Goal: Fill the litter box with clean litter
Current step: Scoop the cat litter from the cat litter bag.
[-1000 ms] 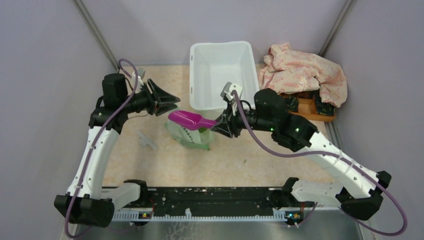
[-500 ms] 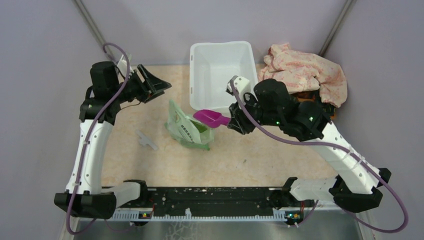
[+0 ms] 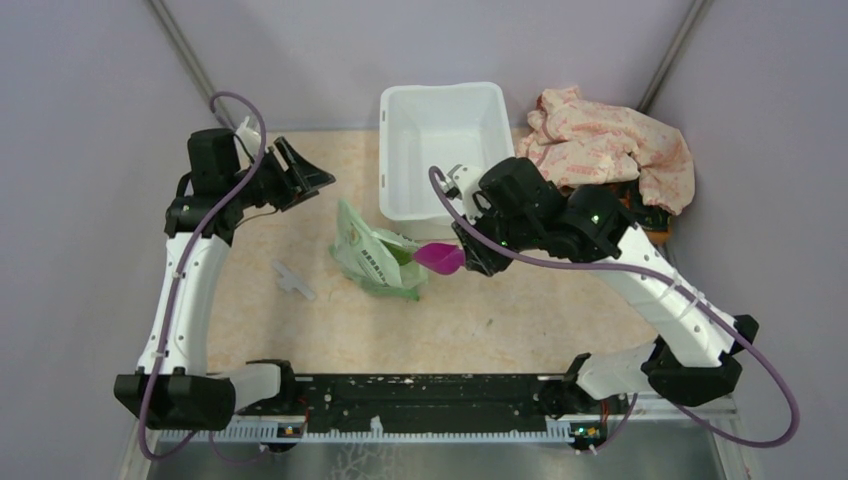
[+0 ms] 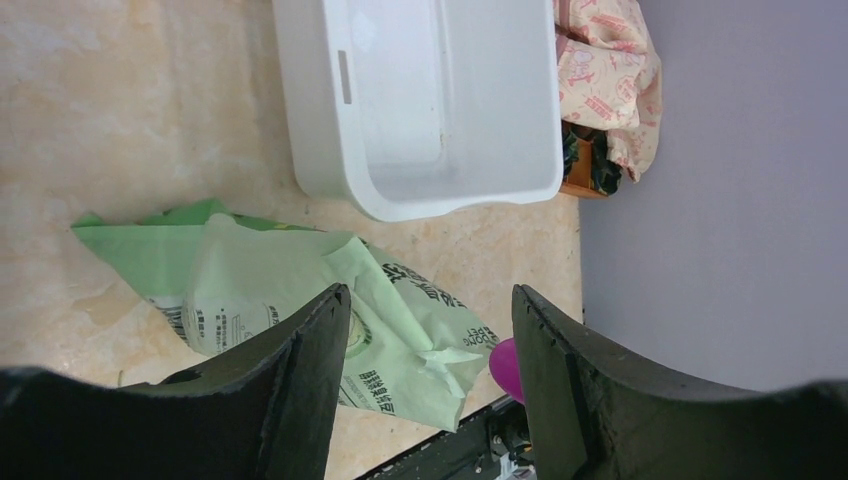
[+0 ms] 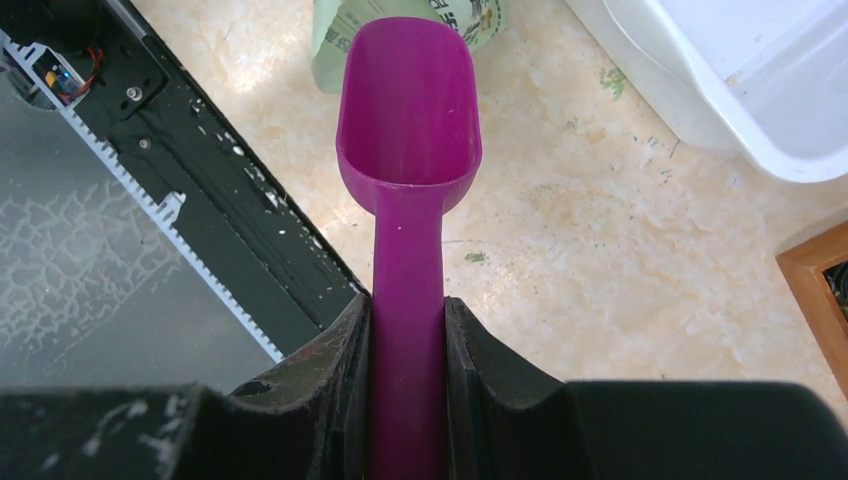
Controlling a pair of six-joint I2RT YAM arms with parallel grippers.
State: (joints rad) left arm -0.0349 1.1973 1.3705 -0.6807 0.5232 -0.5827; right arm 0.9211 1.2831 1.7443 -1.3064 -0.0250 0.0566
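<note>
We log litter box (image 3: 440, 140) top centre of overhead view, on table (image 3: 500, 310). Few clean litter bits (image 5: 612, 80) on table beside its corner. Right gripper (image 5: 405, 315) pinches magenta scoop (image 5: 408, 110) handle, bowl beside green bag (image 3: 372, 262), frame centre. Left gripper (image 4: 428, 300) spread, upper left.

Litter box (image 3: 440, 150): far centre, beside patterned cloth (image 3: 610, 145).
Right gripper (image 3: 466, 250): grips magenta scoop (image 3: 438, 257) at green bag (image 3: 375, 258) edge.
Left gripper (image 3: 310, 172): jaws apart.
</note>
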